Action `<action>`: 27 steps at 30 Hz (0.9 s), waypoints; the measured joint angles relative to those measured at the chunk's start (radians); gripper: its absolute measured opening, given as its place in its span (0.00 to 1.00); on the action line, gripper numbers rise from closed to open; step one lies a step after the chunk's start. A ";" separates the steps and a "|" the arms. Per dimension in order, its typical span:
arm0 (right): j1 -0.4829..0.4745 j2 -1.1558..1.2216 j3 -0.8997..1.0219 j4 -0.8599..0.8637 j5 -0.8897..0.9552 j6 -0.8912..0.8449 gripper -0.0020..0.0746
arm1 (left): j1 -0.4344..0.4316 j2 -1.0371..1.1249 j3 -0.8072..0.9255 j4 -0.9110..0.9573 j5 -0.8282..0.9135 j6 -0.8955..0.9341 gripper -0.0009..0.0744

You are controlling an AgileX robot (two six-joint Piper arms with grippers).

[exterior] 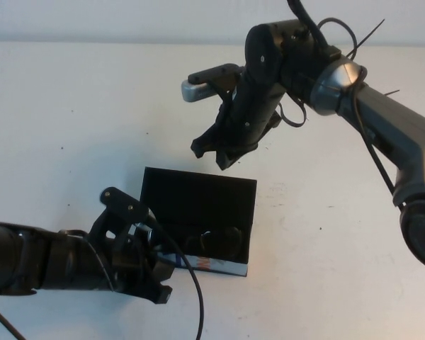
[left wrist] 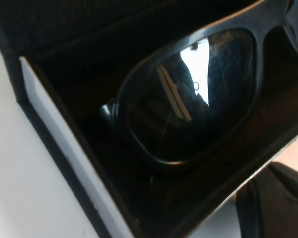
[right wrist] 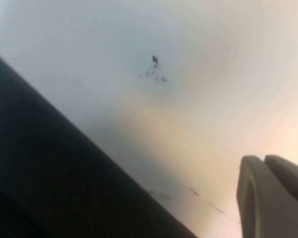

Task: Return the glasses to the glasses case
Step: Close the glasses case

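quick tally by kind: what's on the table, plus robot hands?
glasses: 1, lying inside the open case
glasses case: 1, lid up
robot hands: 2, left hand at the case's left end; right hand shut, empty, above the lid's far edge
table: 1
Total: 5

Pretty even, soft light across the white table (exterior: 71,142), slightly washed out toward the far edge. Faint shadow just beside the glasses case (exterior: 198,212), under the raised right gripper (exterior: 211,154). Case interior nearly pure black, detail mostly lost. From the left wrist, a bright glare patch on the lens of the glasses (left wrist: 198,99), reflections streaked, near rim of the case soft. Right wrist view blurry all over, warm pinkish cast away from the case, fingertip (right wrist: 268,198) out of focus.
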 joint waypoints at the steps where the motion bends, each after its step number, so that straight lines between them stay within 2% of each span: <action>1: 0.000 0.008 0.000 -0.002 0.000 0.003 0.01 | 0.000 0.000 0.000 0.000 0.000 0.000 0.01; 21: 0.000 0.004 0.029 0.156 -0.015 -0.025 0.01 | 0.000 0.000 0.000 0.000 0.000 0.000 0.01; 27: 0.028 -0.039 0.110 0.182 -0.011 -0.039 0.01 | 0.000 0.000 0.000 0.000 -0.002 0.000 0.01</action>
